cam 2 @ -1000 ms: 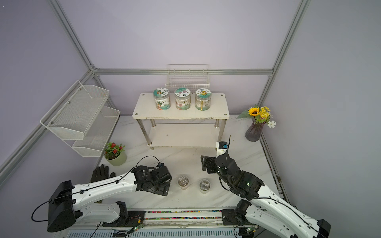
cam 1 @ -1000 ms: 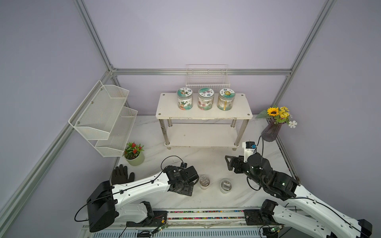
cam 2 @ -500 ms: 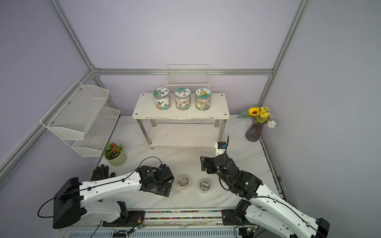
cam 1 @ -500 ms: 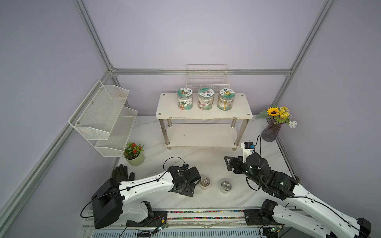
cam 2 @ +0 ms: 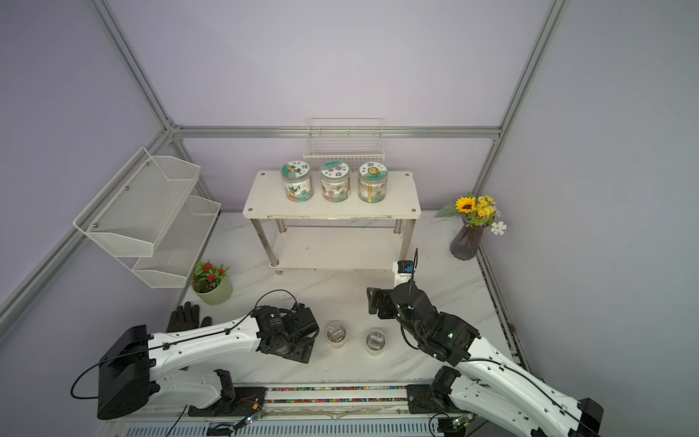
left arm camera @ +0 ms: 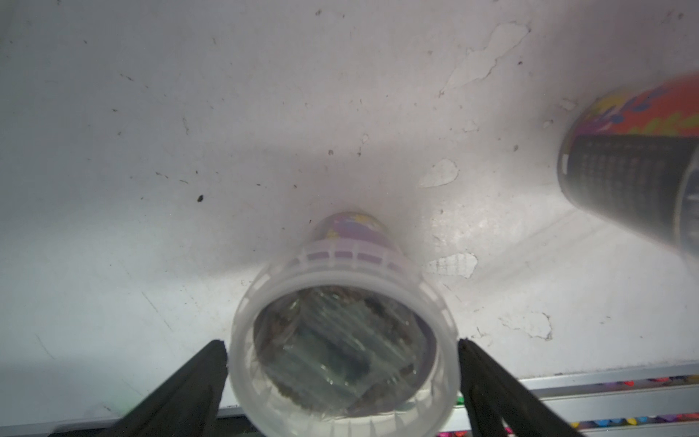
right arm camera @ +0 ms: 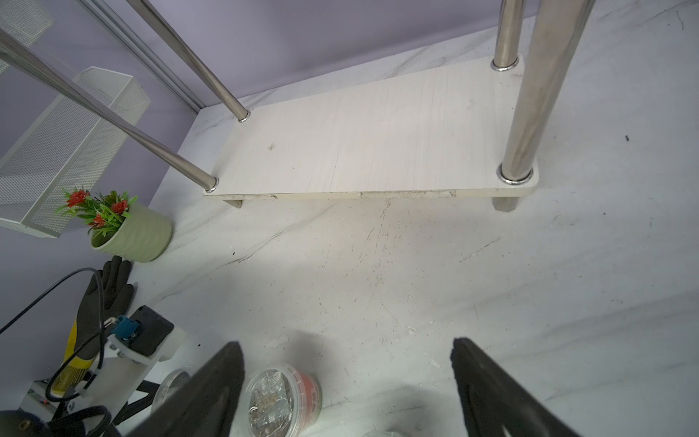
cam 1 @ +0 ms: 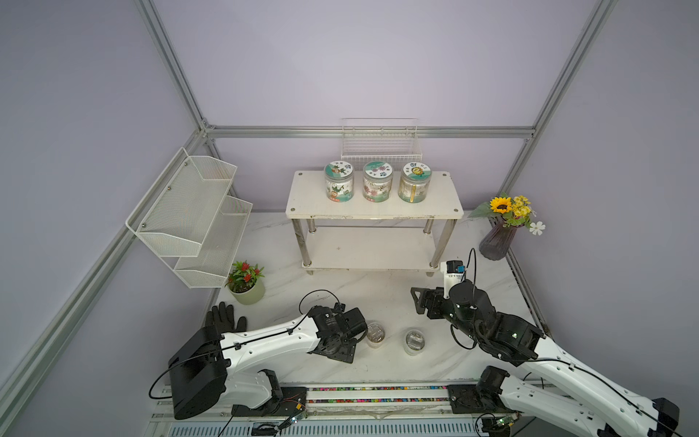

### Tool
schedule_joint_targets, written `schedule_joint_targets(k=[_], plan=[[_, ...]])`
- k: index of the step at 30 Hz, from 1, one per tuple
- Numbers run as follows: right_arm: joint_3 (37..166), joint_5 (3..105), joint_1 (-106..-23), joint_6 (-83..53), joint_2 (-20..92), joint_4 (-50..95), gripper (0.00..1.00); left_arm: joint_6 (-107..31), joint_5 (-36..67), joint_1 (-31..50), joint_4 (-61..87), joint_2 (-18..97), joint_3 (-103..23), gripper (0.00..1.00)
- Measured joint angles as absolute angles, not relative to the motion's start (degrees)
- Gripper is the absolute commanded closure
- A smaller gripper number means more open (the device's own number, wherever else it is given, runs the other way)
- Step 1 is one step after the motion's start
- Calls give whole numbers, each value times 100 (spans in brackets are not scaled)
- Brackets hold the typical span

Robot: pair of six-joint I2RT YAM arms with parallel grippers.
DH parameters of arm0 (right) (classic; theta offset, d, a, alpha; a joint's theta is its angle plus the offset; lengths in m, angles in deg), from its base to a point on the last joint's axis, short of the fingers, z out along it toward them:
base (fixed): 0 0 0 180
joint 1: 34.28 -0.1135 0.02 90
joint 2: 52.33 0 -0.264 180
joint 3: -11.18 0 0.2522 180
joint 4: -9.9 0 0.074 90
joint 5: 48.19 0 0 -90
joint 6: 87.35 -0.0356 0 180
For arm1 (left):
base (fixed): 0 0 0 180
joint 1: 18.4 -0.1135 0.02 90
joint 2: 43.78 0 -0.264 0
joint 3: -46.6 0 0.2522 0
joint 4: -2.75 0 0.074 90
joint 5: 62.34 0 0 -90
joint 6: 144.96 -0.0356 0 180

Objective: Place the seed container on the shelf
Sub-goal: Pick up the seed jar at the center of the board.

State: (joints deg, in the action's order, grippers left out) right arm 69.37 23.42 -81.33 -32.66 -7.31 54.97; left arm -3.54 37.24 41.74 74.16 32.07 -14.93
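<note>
The shelf [cam 1: 442, 196] stands at the middle of the worktop's [cam 1: 359, 291] back edge, with a row of three labelled jars [cam 1: 377, 182] along the rear of its top board. A wire basket [cam 1: 381, 143] hangs on the wall behind it and a mesh rack [cam 1: 189, 212] on the left wall. A potted plant [cam 1: 246, 283] sits by the left edge, a black glove [cam 1: 223, 321] lies nearer the front-left corner, and a vase of flowers [cam 1: 497, 242] stands by the right edge near the back. The seed container [cam 1: 374, 335] stands upright near the middle of the front edge. A second container [cam 1: 413, 340] with a red label is just beside it on the right, apart from it. The left arm lies low from the front-left corner toward the middle, wrist tipped down over the lid. The left gripper [left arm camera: 339, 350] has its jaws spread wide, one dark finger [left arm camera: 212, 363] on each side of the lid and very close to it. Contact cannot be told, and the container rests on the worktop. The right arm rises bent from the front-right corner. The right gripper [cam 1: 416, 301] hangs above the worktop between the containers and the shelf's right front leg, jaws wide apart and holding nothing.
</note>
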Motion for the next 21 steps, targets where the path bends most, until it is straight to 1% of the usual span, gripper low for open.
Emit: schedule_joint_targets(k=[5, 21], plan=[[6937, 2344, -8133, -3263, -731, 5497, 11, -367, 3683, 4174, 7359, 3210, -1493, 12], [6937, 2344, -8133, -3263, -731, 5497, 12, -376, 3661, 4174, 7311, 3210, -1493, 21]])
